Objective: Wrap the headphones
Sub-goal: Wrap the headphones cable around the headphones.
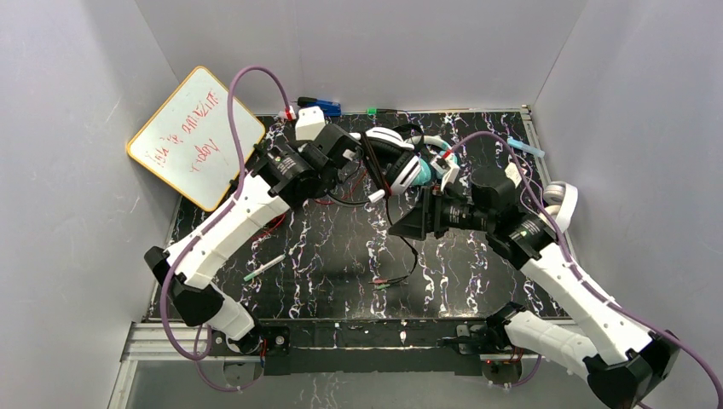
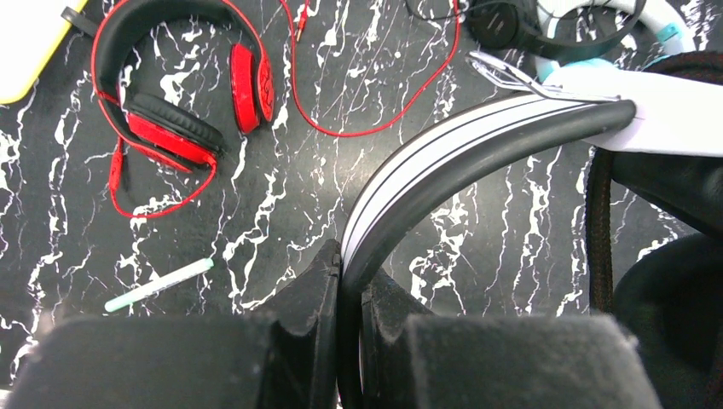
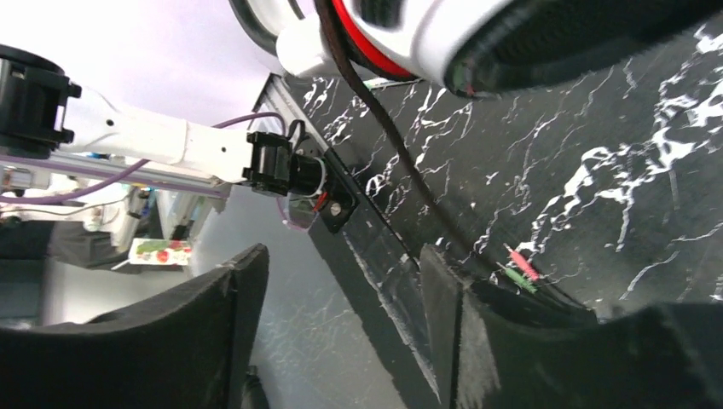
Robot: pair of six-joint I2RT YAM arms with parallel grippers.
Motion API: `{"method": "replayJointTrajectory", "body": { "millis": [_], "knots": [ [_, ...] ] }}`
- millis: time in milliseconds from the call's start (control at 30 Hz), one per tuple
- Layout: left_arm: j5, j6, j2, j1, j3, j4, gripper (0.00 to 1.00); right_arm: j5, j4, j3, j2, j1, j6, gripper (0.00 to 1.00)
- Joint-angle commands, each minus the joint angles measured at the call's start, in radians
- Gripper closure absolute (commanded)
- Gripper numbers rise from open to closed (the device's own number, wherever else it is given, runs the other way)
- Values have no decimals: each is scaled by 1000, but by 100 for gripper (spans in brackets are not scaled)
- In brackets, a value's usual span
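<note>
My left gripper (image 2: 351,281) is shut on the headband of the white-and-black headphones (image 2: 443,153) and holds them above the table (image 1: 394,160). Their dark cord (image 3: 401,145) hangs down to pink and green plugs (image 3: 520,268) lying on the table (image 1: 388,281). My right gripper (image 3: 341,290) is open and empty, just below the held cup (image 3: 443,34) and beside the cord; in the top view it is at mid table (image 1: 409,217). The red headphones (image 2: 170,85), the small black ones (image 2: 503,21) and the teal ones (image 2: 648,25) lie on the table. The all-white ones (image 1: 561,203) lie at the right edge.
A whiteboard (image 1: 196,136) leans at the back left. A green-and-white pen (image 1: 264,267) lies front left. Markers (image 1: 320,106) lie along the back edge. The red cord (image 2: 367,128) snakes across the black marbled table (image 1: 341,256). Grey walls close in three sides.
</note>
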Motion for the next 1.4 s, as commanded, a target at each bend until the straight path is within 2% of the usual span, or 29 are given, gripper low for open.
{"method": "replayJointTrajectory", "body": {
  "millis": [0, 100, 200, 333, 467, 533, 700, 833, 1033, 1167, 1367],
  "knots": [
    [-26, 2, -46, 2, 128, -31, 100, 74, 17, -20, -79, 4, -91, 21],
    [-9, 7, -43, 1, 181, -60, 100, 115, 24, -62, -131, 3, -139, 9],
    [19, 10, -57, 1, 199, -57, 100, 112, 57, -125, -186, 4, -178, 2],
    [38, 5, -71, 1, 195, -49, 100, 75, 176, -274, -262, 3, -175, 1],
    [54, -5, -73, 1, 185, -41, 100, 47, 416, -495, -321, 4, -113, 1],
    [63, -7, -73, 2, 179, -33, 100, 56, 486, -577, -312, 4, -98, 4],
    [67, -10, -70, 2, 180, -30, 100, 140, 527, -667, -279, 6, -108, 12],
    [77, -16, -68, 1, 181, -20, 100, 212, 613, -742, -296, 9, -49, 19],
    [76, -24, -67, 3, 179, -16, 100, 303, 782, -845, -279, 58, 50, 24],
    [87, -41, -72, 2, 157, 7, 100, 378, 857, -861, -202, 117, 69, 31],
    [99, -55, -80, 2, 130, 28, 100, 483, 989, -829, -18, 225, 52, 36]
  ]
}}
